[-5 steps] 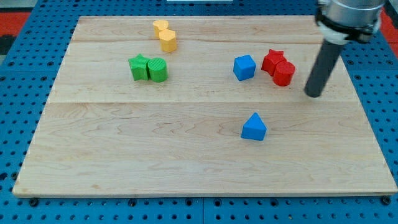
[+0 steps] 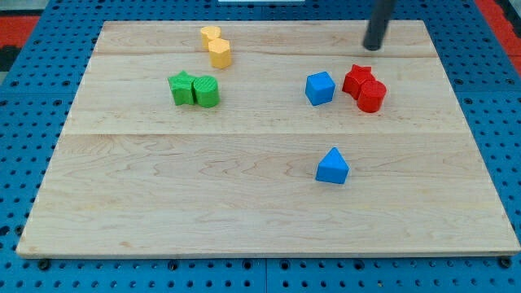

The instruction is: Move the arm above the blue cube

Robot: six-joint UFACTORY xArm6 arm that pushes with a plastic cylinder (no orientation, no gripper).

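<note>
The blue cube [image 2: 320, 88] sits on the wooden board [image 2: 244, 203], right of centre in the upper half. My tip [image 2: 374, 46] is near the view's top, up and to the right of the blue cube and above the red blocks, apart from all of them. The rod runs up out of the view's top edge.
A red star [image 2: 356, 78] and a red cylinder [image 2: 371, 96] touch, just right of the blue cube. A blue triangular block [image 2: 332, 167] lies below it. A green star [image 2: 181, 88] and green cylinder [image 2: 206, 91] sit at left. Two yellow blocks [image 2: 216, 46] are at top.
My tip has moved up and to the left, from right of the red blocks to near the board's top edge. No block has moved.
</note>
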